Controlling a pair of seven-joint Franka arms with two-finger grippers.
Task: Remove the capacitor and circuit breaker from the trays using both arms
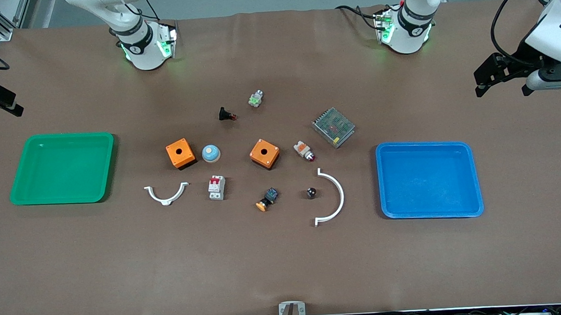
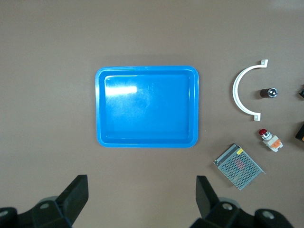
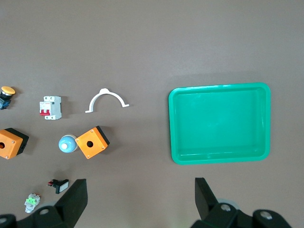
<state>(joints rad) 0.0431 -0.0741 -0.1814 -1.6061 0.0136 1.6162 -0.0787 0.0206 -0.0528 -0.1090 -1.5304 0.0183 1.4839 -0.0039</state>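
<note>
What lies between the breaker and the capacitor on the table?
In the front view, a black-blue switch with an orange cap lies between the breaker and the capacitor.

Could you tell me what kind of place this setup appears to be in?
Probably a robotics lab bench for sorting tests: small electrical parts such as the breaker and capacitor lie on a brown mat between a green tray and a blue tray, with aluminium framing at one corner.

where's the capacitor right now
In the front view the capacitor lies on the table inside the large white arc's curve, beside the black-blue switch, toward the blue tray.
</note>
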